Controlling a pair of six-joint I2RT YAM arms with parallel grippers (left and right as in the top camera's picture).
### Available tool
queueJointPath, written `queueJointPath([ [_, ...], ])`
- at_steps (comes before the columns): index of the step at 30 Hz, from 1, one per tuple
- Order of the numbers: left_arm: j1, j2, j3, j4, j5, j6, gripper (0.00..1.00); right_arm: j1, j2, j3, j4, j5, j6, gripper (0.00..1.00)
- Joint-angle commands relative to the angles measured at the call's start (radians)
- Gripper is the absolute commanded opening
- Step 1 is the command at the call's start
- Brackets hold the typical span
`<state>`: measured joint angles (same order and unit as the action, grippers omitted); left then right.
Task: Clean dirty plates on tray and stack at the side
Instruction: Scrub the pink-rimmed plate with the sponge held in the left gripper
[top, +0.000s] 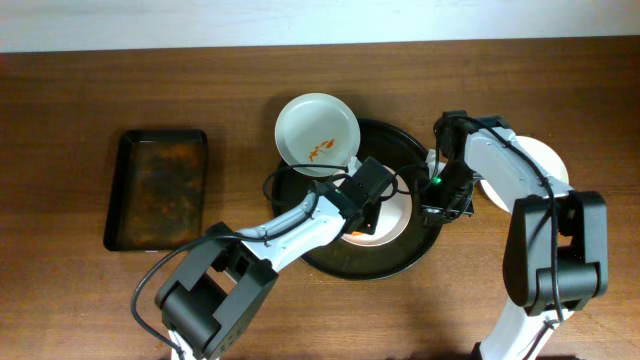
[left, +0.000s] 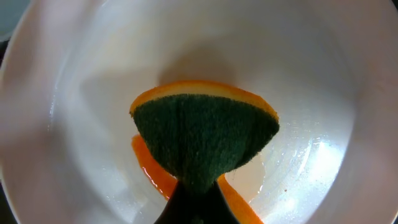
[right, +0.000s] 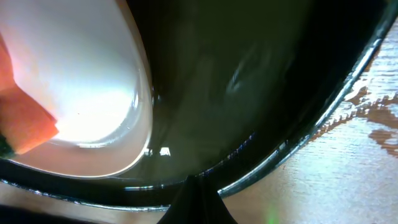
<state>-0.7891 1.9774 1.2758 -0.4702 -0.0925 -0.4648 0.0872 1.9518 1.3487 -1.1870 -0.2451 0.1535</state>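
Note:
The round black tray (top: 330, 255) sits mid-table. One white plate (top: 318, 133) with an orange-red smear lies on its back left rim. A second plate (top: 400, 222) lies in the tray under my left gripper (top: 358, 200). That gripper is shut on a green-and-orange sponge (left: 205, 140) pressed onto this plate (left: 311, 81), with orange sauce beside it. My right gripper (top: 445, 205) is shut on nothing above the tray's right rim (right: 292, 146), fingertips (right: 198, 186) at the edge. The plate (right: 81, 74) and sponge (right: 28, 118) show at its left. A third white plate (top: 545, 160) lies on the table right of the tray, partly hidden by the right arm.
A smaller dark rectangular tray (top: 158, 188) with brownish residue lies on the wooden table at the left. The table's far edge runs along the top of the overhead view.

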Motion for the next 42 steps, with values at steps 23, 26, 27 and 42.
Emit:
queueJointPath([
  [23, 0.049, 0.027, 0.002, -0.018, -0.163, -0.047, 0.01, 0.076, 0.02, -0.171, 0.364, 0.111, 0.099, 0.04],
  [26, 0.061, 0.027, 0.002, 0.069, -0.163, -0.047, 0.01, 0.076, 0.02, -0.171, 0.349, 0.111, 0.099, 0.04],
  [27, 0.061, 0.028, 0.002, 0.097, -0.163, -0.047, 0.01, 0.076, 0.02, -0.171, 0.343, 0.111, 0.099, 0.04],
  [42, 0.124, -0.05, 0.044, 0.239, -0.044, -0.005, 0.01, 0.076, 0.02, -0.171, 0.33, 0.111, 0.095, 0.04],
])
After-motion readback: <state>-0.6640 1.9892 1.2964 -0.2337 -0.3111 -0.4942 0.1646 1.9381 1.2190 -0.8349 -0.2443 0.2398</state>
